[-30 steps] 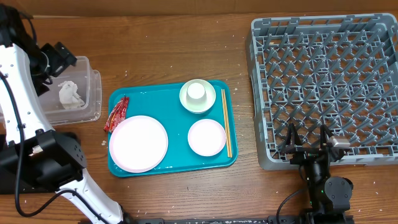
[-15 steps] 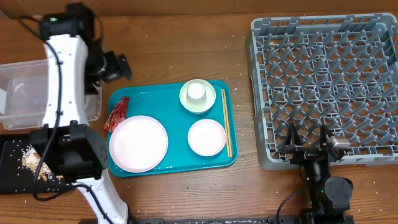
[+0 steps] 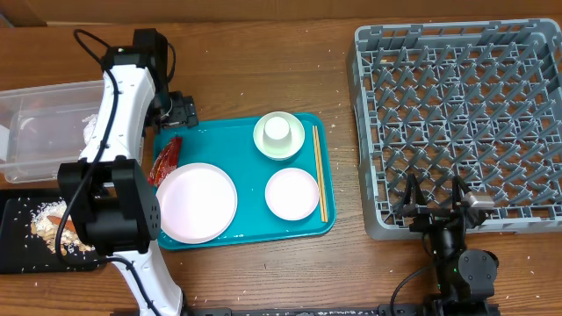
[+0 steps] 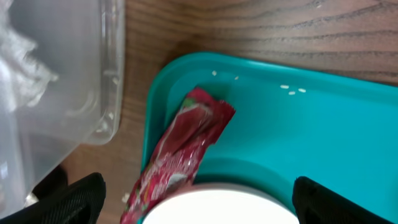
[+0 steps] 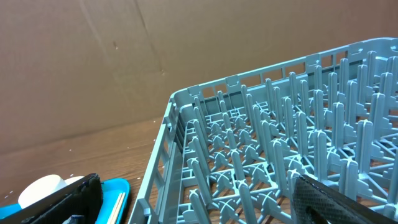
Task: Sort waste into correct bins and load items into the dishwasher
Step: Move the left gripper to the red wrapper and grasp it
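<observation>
- While closing in on the red snack wrapper [image 4: 186, 149], count the left gripper [image 3: 182, 112] as ready: jaws spread wide, nothing between them, poised above the far-left corner of the teal tray [image 3: 246, 233].
- Find the wrapper lying lengthwise along the tray's left edge. Its lower end is tucked against or just under the rim of the large plate [image 3: 195, 202]; cannot tell which from the wrist view.
- Aim for the wrapper's free upper end, away from the plate, to avoid nudging the dish.
- Turn the wrist so the fingers straddle the wrapper's narrow width. Then come down low before pinching: thin foil, judged likely to slip out of a shallow grip.
- Lift straight up first, to clear the tray's raised lip.
- Carry it left to the clear tub [image 3: 53, 88], just beside the tray, with the crumpled white tissue [image 3: 87, 127] already inside. Judged the likelier home than the black tray [image 3: 10, 254], which holds beige food scraps [image 3: 42, 224].
- Leave the bowl [image 3: 279, 136] with the small cup [image 3: 277, 129] in it, the small plate [image 3: 291, 193] and the chopsticks [image 3: 320, 175] on the teal tray; none loaded yet into the grey dish rack [image 3: 465, 114].
- Over at the right gripper [image 3: 432, 200]: jaws apart, holding nothing, parked at the rack's near edge, well apart from the wrapper.
</observation>
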`<action>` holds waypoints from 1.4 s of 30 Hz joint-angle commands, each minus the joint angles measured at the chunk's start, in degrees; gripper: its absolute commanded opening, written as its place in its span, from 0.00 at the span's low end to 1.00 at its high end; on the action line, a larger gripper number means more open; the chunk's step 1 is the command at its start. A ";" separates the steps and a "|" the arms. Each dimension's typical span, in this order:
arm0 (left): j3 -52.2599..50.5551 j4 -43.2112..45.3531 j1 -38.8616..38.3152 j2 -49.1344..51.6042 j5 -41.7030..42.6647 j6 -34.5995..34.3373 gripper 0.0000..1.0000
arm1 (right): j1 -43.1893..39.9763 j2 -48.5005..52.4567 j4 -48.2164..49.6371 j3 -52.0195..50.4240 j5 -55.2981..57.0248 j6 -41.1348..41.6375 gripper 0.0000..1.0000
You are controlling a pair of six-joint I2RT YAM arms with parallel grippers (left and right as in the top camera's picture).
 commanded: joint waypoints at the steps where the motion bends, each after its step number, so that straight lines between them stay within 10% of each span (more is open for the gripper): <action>1: -2.75 2.91 -0.26 -0.24 -0.31 4.46 0.97 | -0.13 -0.68 0.17 -0.59 0.48 -0.20 1.00; 31: -17.35 16.09 -1.11 -0.13 2.73 12.76 0.89 | -0.13 -0.68 0.17 -0.59 0.48 -0.20 1.00; 42: -17.46 16.87 -1.14 -0.13 3.15 12.68 0.57 | -0.13 -0.68 0.17 -0.59 0.48 -0.20 1.00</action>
